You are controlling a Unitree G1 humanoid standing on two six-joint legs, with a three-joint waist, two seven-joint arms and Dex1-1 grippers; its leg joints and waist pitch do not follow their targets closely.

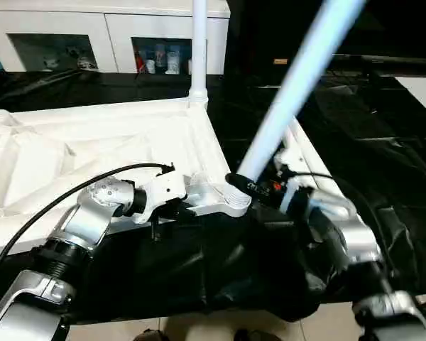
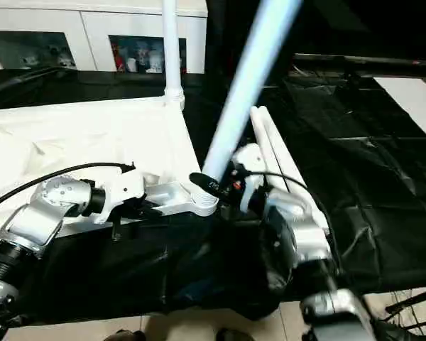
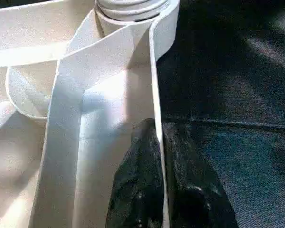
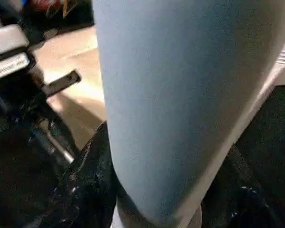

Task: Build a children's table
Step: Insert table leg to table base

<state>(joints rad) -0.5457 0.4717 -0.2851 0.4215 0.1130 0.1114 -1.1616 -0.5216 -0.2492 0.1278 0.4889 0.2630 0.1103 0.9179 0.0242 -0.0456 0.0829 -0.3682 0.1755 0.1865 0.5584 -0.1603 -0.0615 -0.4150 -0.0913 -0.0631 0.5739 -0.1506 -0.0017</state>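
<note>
From the left eye view I see the white plastic table top (image 1: pixel 92 149) lying upside down on black sheeting (image 1: pixel 383 163), ribbed underside up. One long white tubular leg (image 1: pixel 199 42) stands upright in the far corner socket (image 1: pixel 197 97). My right gripper (image 1: pixel 245 186) is clamped on a second white tapered leg (image 1: pixel 298 78), which leans steeply away to the right, its lower end held just beside the near round corner socket (image 1: pixel 231 202). My left gripper (image 1: pixel 172 210) sits at the table top's near edge, just beside that socket, with its black cable (image 1: pixel 71 192) looping back along the forearm. Behind the table stands a white cabinet with glass-fronted compartments (image 1: pixel 113 42).

The right eye view adds two more white legs (image 2: pixel 273 153) lying side by side on the sheeting, just past the table top's right edge and behind my right wrist.

In the left wrist view my two black fingers (image 3: pixel 137 190) are pressed together on the thin upright rim wall (image 3: pixel 156 109) of the table top, one finger on each side, with the ringed corner socket (image 3: pixel 133 9) just ahead.

In the right wrist view the held leg (image 4: pixel 180 95) passes close in front of the camera, and a black finger (image 4: pixel 92 185) presses against its lower part; the left gripper's body (image 4: pixel 19 61) shows beyond it.
</note>
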